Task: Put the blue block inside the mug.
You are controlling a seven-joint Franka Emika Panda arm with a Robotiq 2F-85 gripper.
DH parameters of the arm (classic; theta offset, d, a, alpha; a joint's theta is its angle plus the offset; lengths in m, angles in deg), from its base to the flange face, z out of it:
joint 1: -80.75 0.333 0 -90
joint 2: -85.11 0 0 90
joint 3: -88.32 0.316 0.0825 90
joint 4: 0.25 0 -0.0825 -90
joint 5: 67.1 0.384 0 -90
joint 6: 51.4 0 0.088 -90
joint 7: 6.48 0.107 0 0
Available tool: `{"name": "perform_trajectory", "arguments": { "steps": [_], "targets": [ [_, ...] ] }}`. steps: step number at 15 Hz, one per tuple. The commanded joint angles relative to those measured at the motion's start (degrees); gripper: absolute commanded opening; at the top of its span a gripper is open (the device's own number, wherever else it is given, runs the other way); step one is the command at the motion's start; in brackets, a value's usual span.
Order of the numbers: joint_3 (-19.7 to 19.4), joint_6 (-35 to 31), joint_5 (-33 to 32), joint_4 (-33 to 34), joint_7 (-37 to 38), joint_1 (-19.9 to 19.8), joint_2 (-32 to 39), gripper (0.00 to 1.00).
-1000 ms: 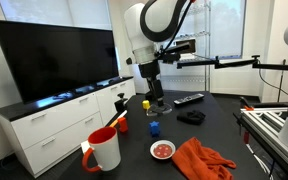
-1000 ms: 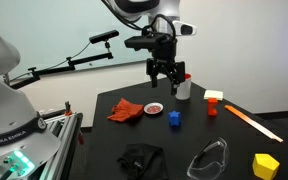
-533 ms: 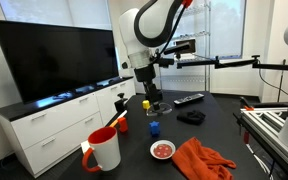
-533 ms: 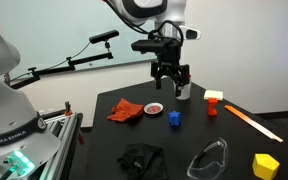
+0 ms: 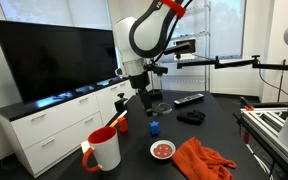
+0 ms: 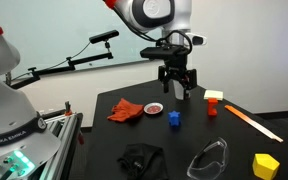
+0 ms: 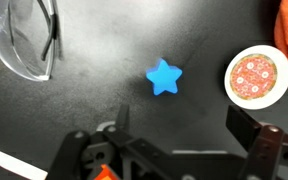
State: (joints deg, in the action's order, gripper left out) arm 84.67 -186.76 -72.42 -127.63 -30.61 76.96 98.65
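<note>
**Pincer.** The pincer (image 7: 179, 118) is held above the desk (image 7: 84, 90) with its jaws apart and nothing between them. In both exterior views it hangs clear of the surface (image 5: 144, 99) (image 6: 177, 89).

**Task item.** The blue block (image 7: 164, 76) lies alone on the desk. In the wrist view it sits beyond the jaw gap and not yet between the jaws. Its outline from above appears star-like rather than square. In an exterior view it is seen below and just forward of the pincer (image 5: 153, 128).

**Surroundings.** A small round dish (image 7: 256, 75) lies near the block on one side. Clear safety glasses (image 7: 24, 40) lie well apart on the other. An orange cloth (image 5: 204, 160) lies beyond the dish. The mug (image 5: 105, 150) stands upright at the desk's near corner, well apart from the block.

**Risks, as judged.**
- If the descent is made before the gap is centred, a finger may land on the block and knock it aside.
- The pointed outline offers few flat faces, so a poorly aligned closure may twist the block or squeeze it out.
- A wide-open finger may clip the dish.
- The carry to the mug is long, so a marginal grip may be lost on the way.
</note>
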Motion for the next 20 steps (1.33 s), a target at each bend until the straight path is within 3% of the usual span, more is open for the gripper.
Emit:
{"name": "perform_trajectory", "arguments": {
  "steps": [1,10,20],
  "targets": [
    [0.3,0.5,-2.1,2.1,2.2,-0.3,0.8,1.0],
    [0.3,1.8,-4.0,4.7,3.9,-0.8,4.1,1.0],
    [0.3,3.7,-3.1,4.6,4.1,-1.4,2.0,1.0]
  ]
}}
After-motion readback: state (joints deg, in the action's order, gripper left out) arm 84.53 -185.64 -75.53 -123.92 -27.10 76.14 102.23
